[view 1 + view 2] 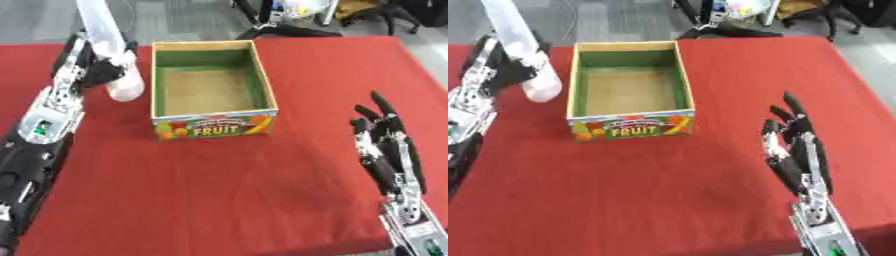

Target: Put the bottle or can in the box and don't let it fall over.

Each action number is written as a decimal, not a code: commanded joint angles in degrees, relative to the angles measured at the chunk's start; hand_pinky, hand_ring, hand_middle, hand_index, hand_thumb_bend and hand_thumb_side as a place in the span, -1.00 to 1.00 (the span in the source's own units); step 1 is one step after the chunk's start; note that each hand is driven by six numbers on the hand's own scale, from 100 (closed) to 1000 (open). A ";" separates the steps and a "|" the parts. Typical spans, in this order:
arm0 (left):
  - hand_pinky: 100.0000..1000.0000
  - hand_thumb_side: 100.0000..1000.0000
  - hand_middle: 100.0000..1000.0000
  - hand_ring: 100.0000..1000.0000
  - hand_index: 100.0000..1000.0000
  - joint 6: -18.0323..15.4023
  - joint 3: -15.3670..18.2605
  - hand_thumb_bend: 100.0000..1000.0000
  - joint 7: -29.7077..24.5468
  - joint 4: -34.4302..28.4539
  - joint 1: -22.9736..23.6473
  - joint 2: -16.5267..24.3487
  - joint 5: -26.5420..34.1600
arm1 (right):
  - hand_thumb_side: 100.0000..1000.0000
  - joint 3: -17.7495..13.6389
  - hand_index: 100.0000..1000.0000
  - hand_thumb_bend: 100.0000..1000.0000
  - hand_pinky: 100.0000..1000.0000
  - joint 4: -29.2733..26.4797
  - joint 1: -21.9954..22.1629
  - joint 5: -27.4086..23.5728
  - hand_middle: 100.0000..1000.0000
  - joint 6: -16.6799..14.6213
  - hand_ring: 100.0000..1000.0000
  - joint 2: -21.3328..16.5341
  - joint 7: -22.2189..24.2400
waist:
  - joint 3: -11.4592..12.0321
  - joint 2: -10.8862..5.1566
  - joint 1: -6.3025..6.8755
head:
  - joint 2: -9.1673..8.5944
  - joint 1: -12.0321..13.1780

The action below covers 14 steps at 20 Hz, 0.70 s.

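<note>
Your left hand [96,67] is curled round a white bottle [112,47], holding it tilted just left of the fruit box [210,125], though the bottle's top runs out of view at the far edge and the fingers behind it are hard to make out. The box stands on the red surface [227,190]. Your right hand [798,150] is held up over the table at the near right, fingers straight and pointing away from you, holding nothing.

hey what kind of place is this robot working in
Probably a lab or office workroom: a red-covered table, a grey floor beyond it, and dark chair or equipment legs at the far edge.
</note>
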 commanded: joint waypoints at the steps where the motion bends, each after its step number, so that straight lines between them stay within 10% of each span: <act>1: -0.56 -0.88 -0.57 0.78 -0.17 -0.13 -1.34 -1.00 -1.65 -0.01 -3.37 0.54 0.91 | -0.18 0.33 0.93 -1.00 0.54 -0.50 -0.79 -0.45 1.00 -0.08 0.77 -0.45 0.66 | -0.66 -1.00 -0.09 | -1.18 0.77; 11: -0.05 -1.00 -0.37 1.00 0.00 -6.24 -4.62 -0.93 -8.06 9.75 -5.70 -5.69 -1.66 | -0.18 1.06 0.93 -1.00 0.54 -0.65 -1.78 -1.23 1.00 -0.04 0.77 0.45 1.63 | -4.03 0.36 -0.71 | -2.71 2.94; 14: 0.49 -0.79 0.06 1.00 0.32 -8.34 -5.15 0.08 -9.64 9.46 -5.04 -5.82 -4.01 | -0.18 0.96 0.93 -1.00 0.54 -0.61 -1.72 -1.25 1.00 -0.07 0.77 0.50 1.57 | -4.08 0.37 -0.66 | -2.68 2.84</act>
